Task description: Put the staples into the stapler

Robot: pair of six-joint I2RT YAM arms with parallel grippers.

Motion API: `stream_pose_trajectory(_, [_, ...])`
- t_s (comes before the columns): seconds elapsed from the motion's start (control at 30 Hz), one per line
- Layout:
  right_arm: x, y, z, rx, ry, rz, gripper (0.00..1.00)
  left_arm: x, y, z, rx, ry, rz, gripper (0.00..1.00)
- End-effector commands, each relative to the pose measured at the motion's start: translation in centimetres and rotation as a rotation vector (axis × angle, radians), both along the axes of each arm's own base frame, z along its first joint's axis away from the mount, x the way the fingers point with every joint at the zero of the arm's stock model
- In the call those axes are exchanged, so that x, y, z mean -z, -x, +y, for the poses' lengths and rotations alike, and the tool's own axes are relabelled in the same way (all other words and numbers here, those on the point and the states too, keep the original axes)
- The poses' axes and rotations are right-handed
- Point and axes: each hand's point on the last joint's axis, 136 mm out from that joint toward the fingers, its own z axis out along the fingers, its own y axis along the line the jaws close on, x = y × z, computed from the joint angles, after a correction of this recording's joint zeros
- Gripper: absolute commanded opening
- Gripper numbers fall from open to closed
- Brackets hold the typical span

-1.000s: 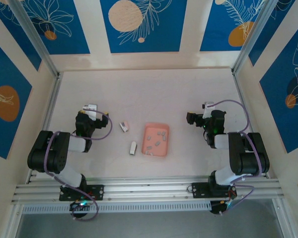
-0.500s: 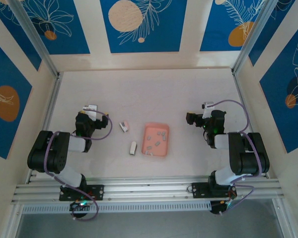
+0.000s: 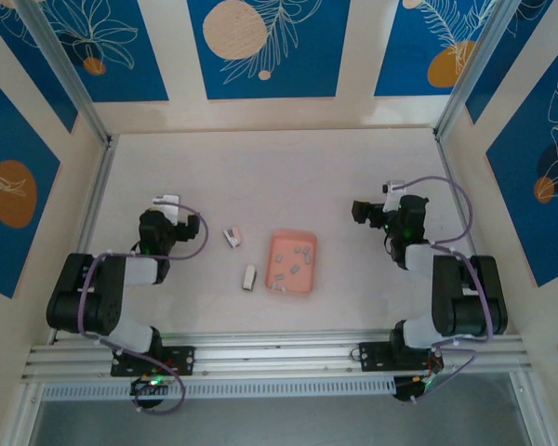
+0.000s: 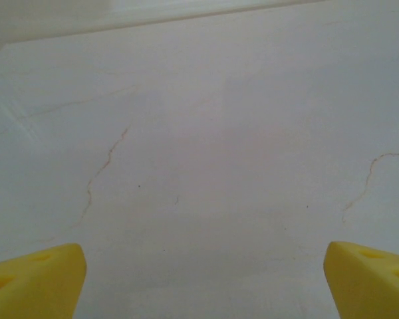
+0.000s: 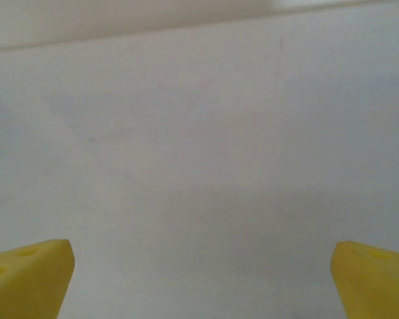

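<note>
Arms [image 3: 102, 293] folded low, left tool [image 4: 201, 282] agape, right tool [image 5: 201, 279] agape

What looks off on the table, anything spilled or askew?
Nothing spilled. The staples lie jumbled at mixed angles inside the pink tray. Left of it, the upper whitish piece and the lower whitish piece lie apart, skewed differently. The left wrist view shows thin brownish crack-like lines on the table.

The tray [image 3: 292, 264] sits on the table [image 3: 279, 167], mid-frame, a bit to the rt. The staples [image 3: 294, 267] lie in it. Two small oblong things lie just left of the tray: one [image 3: 232, 237] higher up, one [image 3: 249, 277] lower, nearer the btm. The left arm [image 3: 102, 288] is at lower left and the right arm [image 3: 460, 293] at lower rt, w/ the tray between.
</note>
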Motion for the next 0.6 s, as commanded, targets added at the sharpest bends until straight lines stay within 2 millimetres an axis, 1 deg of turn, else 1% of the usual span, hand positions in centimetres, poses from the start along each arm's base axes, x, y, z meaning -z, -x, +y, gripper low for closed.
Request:
stream_pose_trajectory(0.0, [-3.0,0.4,0.4,-0.015,-0.013,-0.014,0.99,-2.9,-0.4,0.1,0.007,0.000,0.013,0.90])
stream_pose_trajectory(0.03, [-3.8,0.6,0.7,-0.028,-0.019,-0.017,0.99,-3.6,-0.2,-0.1,0.014,0.015,0.019,0.89])
stream_pose_trajectory(0.1, [-6.0,1.1,1.8,-0.073,-0.031,-0.013,0.99,-5.9,0.2,-1.4,0.069,0.054,0.036,0.85])
stream_pose_trajectory(0.17, [-7.6,1.6,3.3,-0.125,-0.056,0.001,0.99,-7.4,0.8,-2.4,0.088,0.078,0.085,0.80])
stream_pose_trajectory(0.2, [-8.2,2.0,4.3,-0.159,-0.081,0.014,0.99,-8.1,1.1,-2.9,0.093,0.084,0.109,0.78])
stream_pose_trajectory(0.3, [-9.2,3.5,7.8,-0.274,-0.119,0.048,0.99,-9.5,2.5,-4.6,0.119,0.086,0.175,0.75])
stream_pose_trajectory(0.4, [-9.8,5.2,11.4,-0.367,-0.099,0.048,0.99,-10.2,4.3,-6.1,0.139,0.111,0.226,0.74])
stream_pose_trajectory(0.47, [-10.1,6.2,13.7,-0.398,-0.088,0.053,0.99,-10.3,5.7,-7.2,0.152,0.137,0.275,0.74])
stream_pose_trajectory(0.57, [-9.8,7.1,15.9,-0.366,-0.120,0.114,0.99,-9.6,7.8,-8.2,0.126,0.170,0.388,0.69])
